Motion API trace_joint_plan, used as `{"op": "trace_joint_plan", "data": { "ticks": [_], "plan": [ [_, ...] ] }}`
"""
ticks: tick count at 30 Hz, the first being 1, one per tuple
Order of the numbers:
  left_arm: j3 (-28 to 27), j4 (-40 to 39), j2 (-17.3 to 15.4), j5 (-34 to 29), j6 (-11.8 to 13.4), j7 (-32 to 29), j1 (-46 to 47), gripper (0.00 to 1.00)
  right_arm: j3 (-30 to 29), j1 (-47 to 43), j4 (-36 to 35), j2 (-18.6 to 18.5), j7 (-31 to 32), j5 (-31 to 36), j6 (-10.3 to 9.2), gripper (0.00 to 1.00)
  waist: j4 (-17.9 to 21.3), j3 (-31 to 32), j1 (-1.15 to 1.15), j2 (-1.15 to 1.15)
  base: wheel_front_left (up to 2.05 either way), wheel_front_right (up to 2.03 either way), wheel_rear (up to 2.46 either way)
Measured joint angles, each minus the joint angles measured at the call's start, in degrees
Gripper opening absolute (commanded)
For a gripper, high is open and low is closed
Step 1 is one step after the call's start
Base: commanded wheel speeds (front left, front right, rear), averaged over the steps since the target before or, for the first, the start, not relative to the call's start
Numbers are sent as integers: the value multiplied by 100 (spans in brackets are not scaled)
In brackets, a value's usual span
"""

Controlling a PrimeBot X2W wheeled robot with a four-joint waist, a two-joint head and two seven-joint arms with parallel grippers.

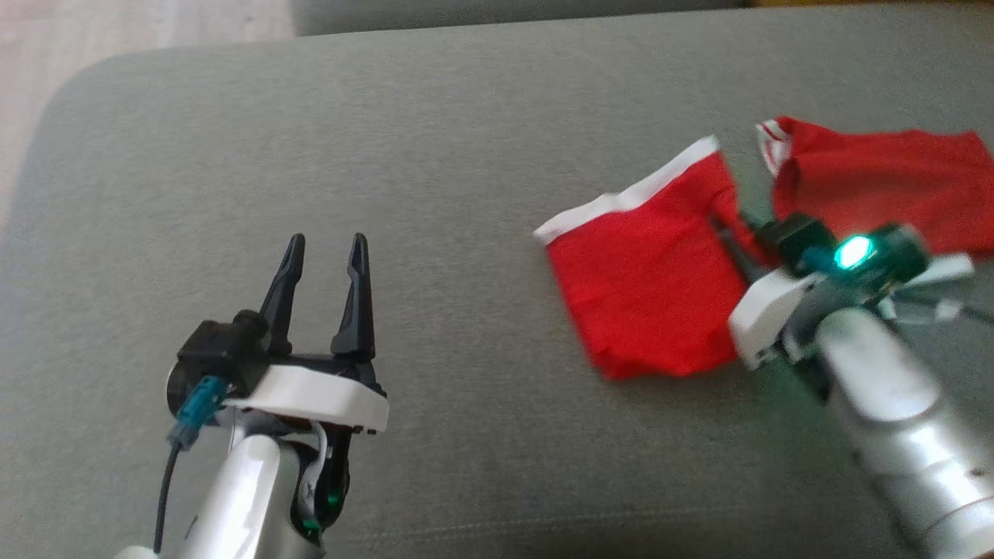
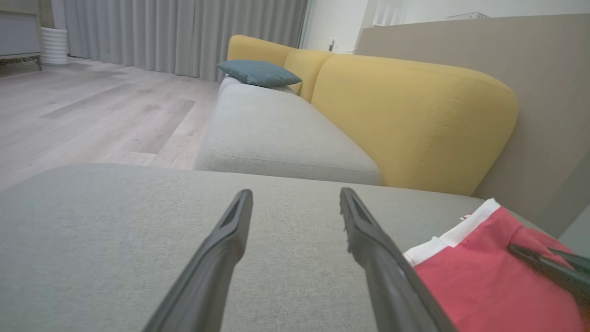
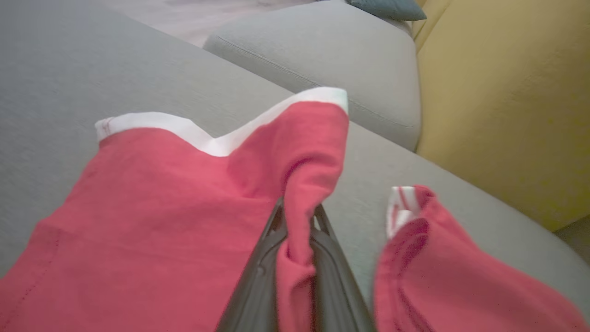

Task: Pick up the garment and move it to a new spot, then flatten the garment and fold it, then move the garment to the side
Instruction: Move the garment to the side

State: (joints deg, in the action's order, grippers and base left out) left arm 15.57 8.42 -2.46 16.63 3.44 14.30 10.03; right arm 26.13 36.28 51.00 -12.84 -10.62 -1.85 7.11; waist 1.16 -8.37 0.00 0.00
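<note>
Pinching a raised fold of the red garment [image 1: 652, 295], the right fingers [image 3: 258, 276] are almost closed, with cloth squeezed between them. The garment, edged with a white band [image 1: 621, 203], lies crumpled on the right half of the grey sofa cushion [image 1: 388, 140]. A second red part spreads toward the cushion's right edge; whether the two parts join I cannot tell. The left fingers [image 1: 356, 295] stand wide apart, holding nothing, over the cushion's left half about midway between its front and back edges.
</note>
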Motion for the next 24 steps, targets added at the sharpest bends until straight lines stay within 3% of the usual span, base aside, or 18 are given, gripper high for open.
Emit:
{"op": "trace_joint_plan", "data": {
  "ticks": [7,12,18,24],
  "plan": [
    [9,-76,0,-104,-96,0,239,100,200,638,-522,-1163,361,-68,0,0,421,-350,0,0,0,0,0],
    [-4,-103,0,-197,-151,1,502,100,65,912,-675,-1720,554,-147,0,0,557,-690,0,0,0,0,0],
    [-79,-100,1,-263,-250,1,643,100,-210,961,-680,-2009,771,-157,0,0,630,-1017,0,0,0,0,0],
    [-136,-100,2,-293,-298,1,749,100,-626,1017,-683,-2052,1000,58,0,0,618,-1236,0,0,0,0,0]
  ]
}}
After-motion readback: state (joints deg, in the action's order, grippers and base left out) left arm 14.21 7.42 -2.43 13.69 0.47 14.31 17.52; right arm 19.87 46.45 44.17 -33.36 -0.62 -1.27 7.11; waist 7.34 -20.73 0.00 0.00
